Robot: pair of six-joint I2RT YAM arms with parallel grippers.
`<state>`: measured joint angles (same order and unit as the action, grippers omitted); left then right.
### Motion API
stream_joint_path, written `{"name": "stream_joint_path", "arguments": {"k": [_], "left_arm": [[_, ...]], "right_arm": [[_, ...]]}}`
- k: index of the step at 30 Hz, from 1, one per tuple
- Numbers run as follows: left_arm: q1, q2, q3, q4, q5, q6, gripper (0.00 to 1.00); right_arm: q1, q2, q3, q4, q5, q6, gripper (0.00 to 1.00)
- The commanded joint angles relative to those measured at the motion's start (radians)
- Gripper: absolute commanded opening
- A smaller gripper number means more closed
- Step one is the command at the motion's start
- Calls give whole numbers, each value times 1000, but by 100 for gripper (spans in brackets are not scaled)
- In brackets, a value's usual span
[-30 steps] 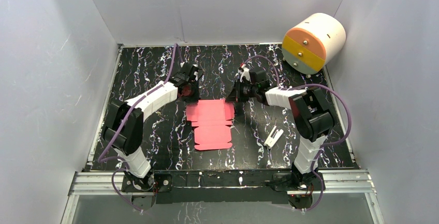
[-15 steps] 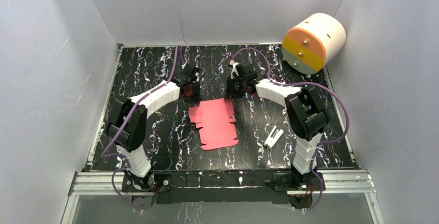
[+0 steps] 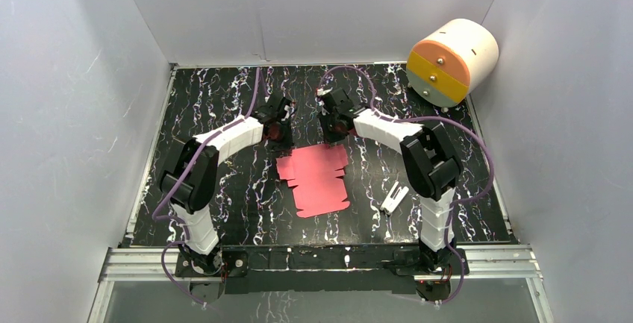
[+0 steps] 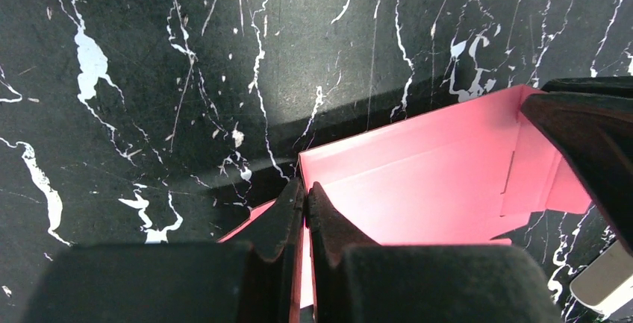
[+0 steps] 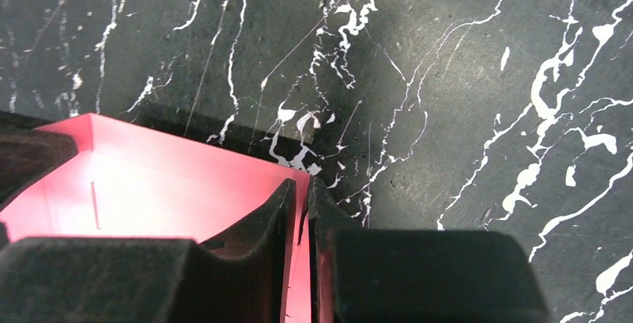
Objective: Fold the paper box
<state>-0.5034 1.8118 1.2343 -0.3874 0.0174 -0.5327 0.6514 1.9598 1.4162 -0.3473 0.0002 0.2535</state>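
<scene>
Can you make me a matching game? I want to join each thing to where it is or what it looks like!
Things:
1. paper box
2. white clip
3. cylinder
4. left hand

Clues:
A. sits in the far right corner
B. pink, in the middle between the two arms
C. shut, pinching a far corner of the pink card
D. lies alone, to the right of the pink card

Pairs: 1-B, 2-D, 3-A, 4-C

paper box: plain pink-red, brighter pink up close to me
table: black, with white marble-like streaks
cylinder: white body; end face banded orange, yellow and grey
clip: white
my left gripper: black
my right gripper: black
walls: pale grey
</scene>
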Motion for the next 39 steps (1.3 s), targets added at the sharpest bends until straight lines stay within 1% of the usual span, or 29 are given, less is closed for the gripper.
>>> {"name": "stream_joint_path", "arguments": {"k": [1, 8, 15, 28, 30, 33, 36, 39], "left_arm": [[-6, 9, 56, 25, 58, -23, 2], [-6, 36, 88, 27, 79, -44, 4], [-8, 67, 108, 24, 76, -47, 8], [-30, 68, 130, 21, 54, -50, 14], [-29, 53, 122, 19, 37, -48, 18], [-13, 10, 94, 18, 14, -47, 29], [8, -60, 60, 19, 14, -46, 38], [32, -134, 11, 24, 33, -55, 43]], "right_arm": [[38, 30, 74, -34, 81, -13, 20], [74, 49, 86, -49, 185, 3, 19], [101, 54, 85, -40, 258, 23, 19], [111, 34, 67, 0, 313, 54, 20], [110, 6, 30, 35, 324, 57, 21], [101, -53, -47, 116, 334, 67, 21], [82, -81, -92, 152, 284, 86, 21], [64, -96, -132, 178, 235, 116, 21]]}}
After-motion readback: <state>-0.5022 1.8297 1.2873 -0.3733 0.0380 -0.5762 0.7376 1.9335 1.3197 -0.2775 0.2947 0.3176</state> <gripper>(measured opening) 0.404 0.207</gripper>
